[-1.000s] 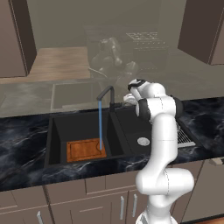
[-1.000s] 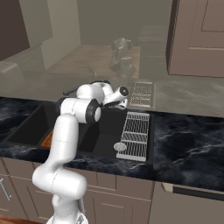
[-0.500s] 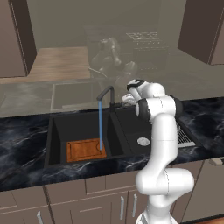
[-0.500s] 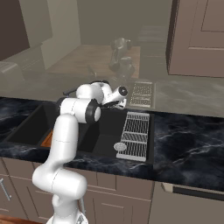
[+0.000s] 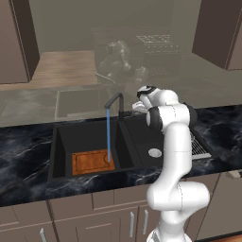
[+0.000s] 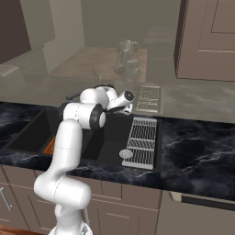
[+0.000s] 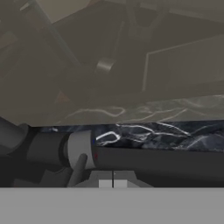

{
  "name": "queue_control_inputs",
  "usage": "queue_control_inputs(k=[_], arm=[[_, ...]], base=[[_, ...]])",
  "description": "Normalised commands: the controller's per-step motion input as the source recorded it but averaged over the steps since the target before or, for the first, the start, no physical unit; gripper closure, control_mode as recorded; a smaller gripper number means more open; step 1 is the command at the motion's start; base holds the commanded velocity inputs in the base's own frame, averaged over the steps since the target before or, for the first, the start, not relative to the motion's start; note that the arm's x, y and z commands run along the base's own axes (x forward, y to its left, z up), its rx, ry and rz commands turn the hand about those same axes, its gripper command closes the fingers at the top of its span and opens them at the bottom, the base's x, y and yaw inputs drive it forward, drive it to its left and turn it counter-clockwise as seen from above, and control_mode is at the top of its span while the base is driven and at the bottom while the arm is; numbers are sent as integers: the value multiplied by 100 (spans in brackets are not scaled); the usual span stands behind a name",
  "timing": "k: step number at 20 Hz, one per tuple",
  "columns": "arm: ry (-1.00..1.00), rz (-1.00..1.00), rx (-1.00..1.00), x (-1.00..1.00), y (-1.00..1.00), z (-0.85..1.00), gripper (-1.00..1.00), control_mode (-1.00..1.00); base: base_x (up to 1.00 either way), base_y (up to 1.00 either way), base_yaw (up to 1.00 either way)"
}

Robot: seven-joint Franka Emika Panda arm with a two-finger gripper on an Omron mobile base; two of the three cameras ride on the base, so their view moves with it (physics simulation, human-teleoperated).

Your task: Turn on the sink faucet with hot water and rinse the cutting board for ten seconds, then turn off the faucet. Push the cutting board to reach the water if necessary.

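The black gooseneck sink faucet (image 5: 116, 101) stands behind the divider of the black double sink (image 5: 64, 142). A thin blue stream of water (image 5: 108, 134) runs from its spout. It lands on the right end of the orange-brown cutting board (image 5: 90, 162), which lies flat in the large left basin. My gripper (image 5: 135, 108) is shut and empty, just right of the faucet's base at counter height. In the hand view the shut gripper (image 7: 113, 182) sits right below the faucet's dark body and grey collar (image 7: 81, 149). The left base view shows the cutting board (image 6: 49, 147) clear of the arm.
The shallower right basin has a round silver drain (image 5: 155, 152). A silver wire rack (image 6: 142, 139) lies along the sink's right side. Black marble counter (image 5: 26, 163) surrounds the sink, with a grey wall close behind the faucet and cabinets above.
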Motion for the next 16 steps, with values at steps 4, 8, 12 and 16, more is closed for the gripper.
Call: queue_control_inputs(k=[4, 8, 12, 16], arm=[[0, 0, 0, 0, 17, -1, 100, -100], [0, 0, 0, 0, 19, 0, 100, -100], [0, 0, 0, 0, 23, 0, 100, -100], [0, 0, 0, 0, 26, 0, 100, -100]], base=[[0, 0, 0], [0, 0, 0], [0, 0, 0], [0, 0, 0]])
